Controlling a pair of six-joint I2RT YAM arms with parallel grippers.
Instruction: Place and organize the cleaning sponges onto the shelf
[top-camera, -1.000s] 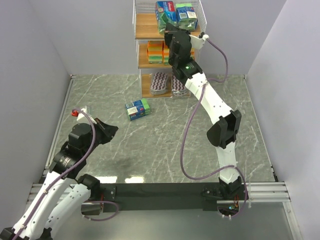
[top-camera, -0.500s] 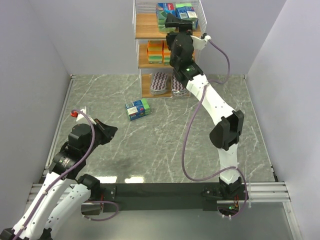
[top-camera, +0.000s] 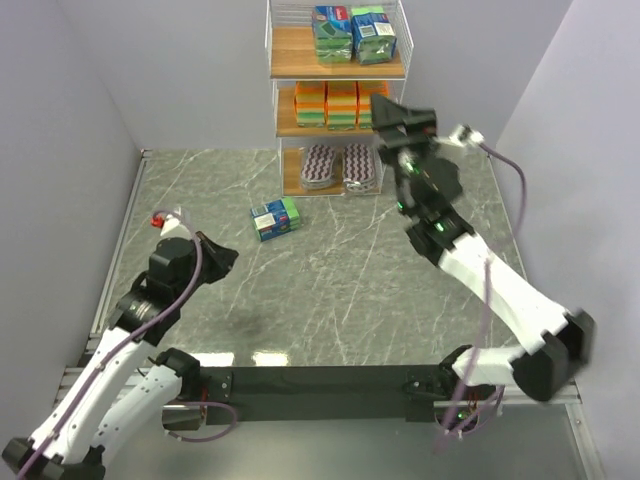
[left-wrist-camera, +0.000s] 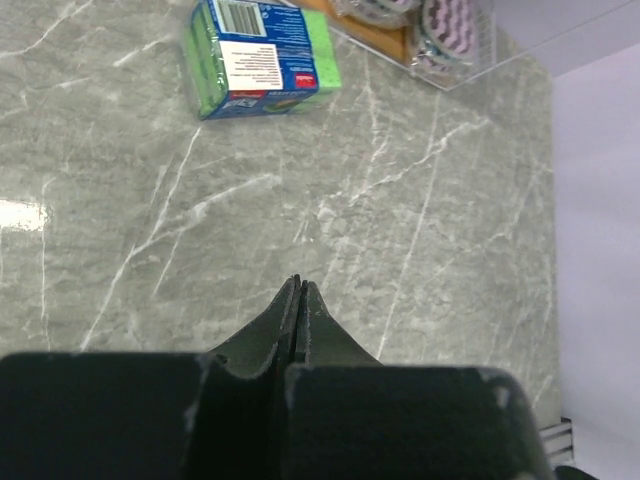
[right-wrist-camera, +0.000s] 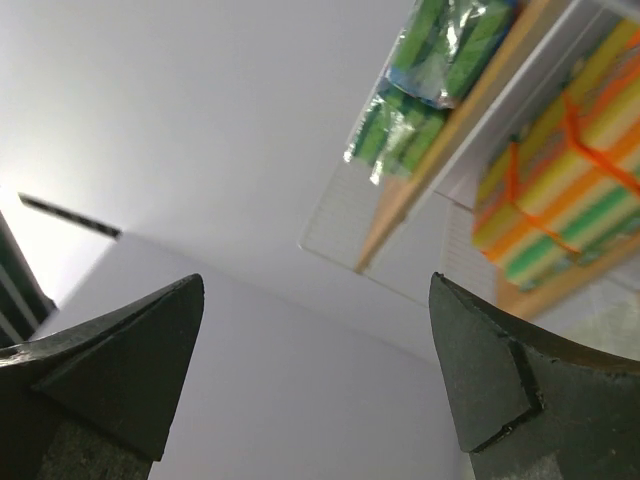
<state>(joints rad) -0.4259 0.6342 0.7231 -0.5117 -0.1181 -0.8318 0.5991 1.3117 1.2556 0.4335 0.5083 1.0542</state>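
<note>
One blue-green pack (top-camera: 274, 218) lay on the counter (top-camera: 350, 290) left of centre, long axis roughly left to right, just up-right of the left claw (top-camera: 222, 258) – pressed together, the nearer one. The right claw (top-camera: 400, 115) – spread wide, empty – hung beside the shelf (top-camera: 290, 45) at top centre

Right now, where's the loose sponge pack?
Top view: the pack lies on the table, near the bottom left corner of the shelf, beyond the left gripper.
</note>
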